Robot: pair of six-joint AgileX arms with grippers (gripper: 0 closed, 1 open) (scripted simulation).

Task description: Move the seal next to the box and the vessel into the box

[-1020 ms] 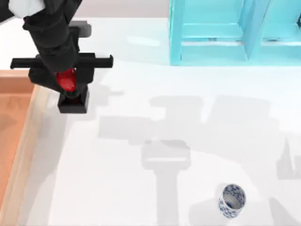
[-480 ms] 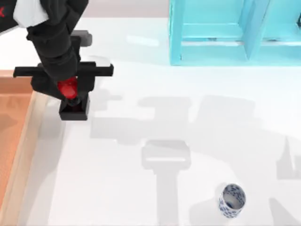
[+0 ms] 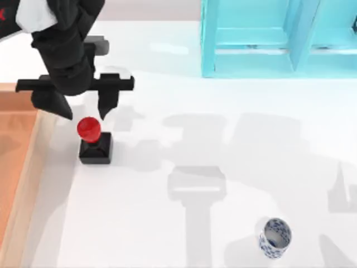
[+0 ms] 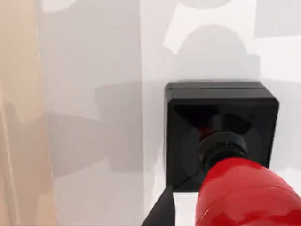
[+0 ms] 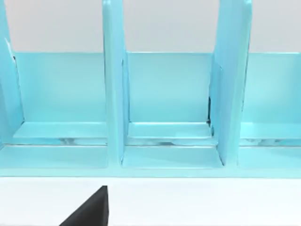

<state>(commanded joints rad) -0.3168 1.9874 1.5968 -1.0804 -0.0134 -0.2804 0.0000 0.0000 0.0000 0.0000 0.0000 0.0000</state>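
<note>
The seal (image 3: pixel 93 142) stands upright on the counter (image 3: pixel 223 167) at left, just beside the box (image 3: pixel 22 167); that half looks done. Left gripper (image 3: pixel 83 109), fingers spread, hangs above it. The vessel (image 3: pixel 274 237) waits lower right, outside the box.

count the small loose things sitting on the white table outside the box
2. The seal stands upright at the table's left, just beside the box rim, below the open left gripper. The vessel lies near the bottom right.
</note>
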